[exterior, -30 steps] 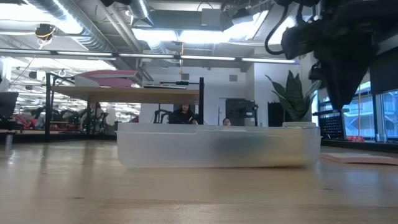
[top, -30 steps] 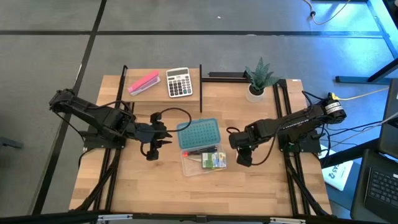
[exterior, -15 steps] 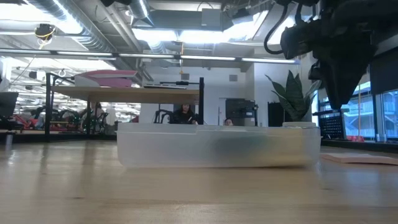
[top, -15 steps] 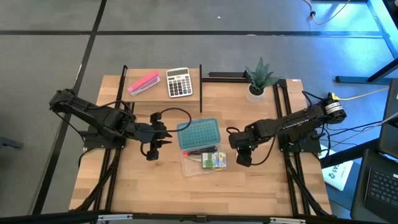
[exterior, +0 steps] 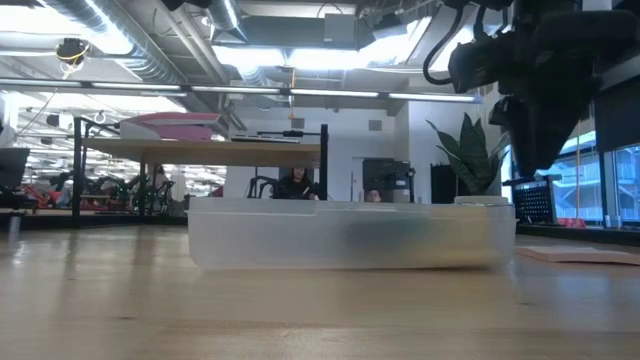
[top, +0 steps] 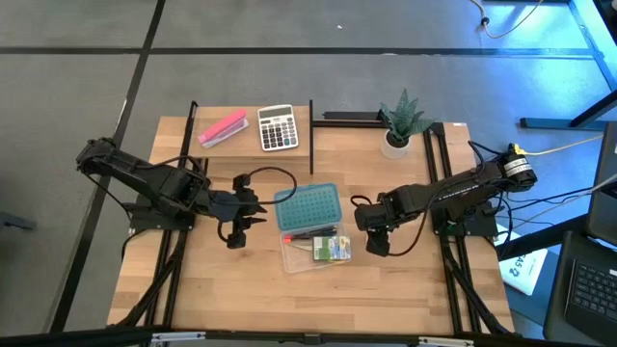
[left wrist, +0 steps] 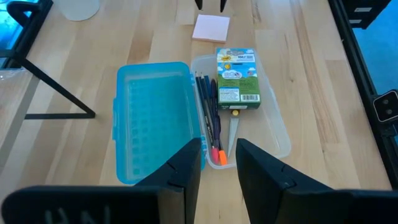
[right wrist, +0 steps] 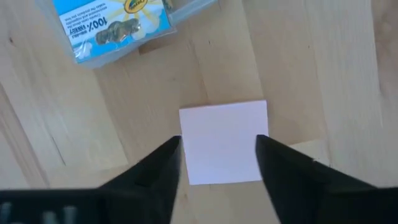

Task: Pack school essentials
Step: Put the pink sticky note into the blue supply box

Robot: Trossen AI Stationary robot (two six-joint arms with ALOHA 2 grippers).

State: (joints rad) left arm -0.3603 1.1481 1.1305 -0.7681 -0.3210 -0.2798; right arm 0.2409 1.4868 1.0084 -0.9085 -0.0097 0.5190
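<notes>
Right hand, fingers spread, hovers over a pale pink sticky pad lying flat on the counter, at 3 o'clock of the clear case holding the crayon box. Pad looks light, thin and papery: pinch opposite edges. Left hand, spread, waits at 9 o'clock.

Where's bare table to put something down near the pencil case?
Widest free patch: the table's near strip, below the clear case and both grippers. Crowded: left gripper beside the open blue lid, right gripper over the pink sticky pad, and the rear shelf holding the calculator and pink block.
</notes>
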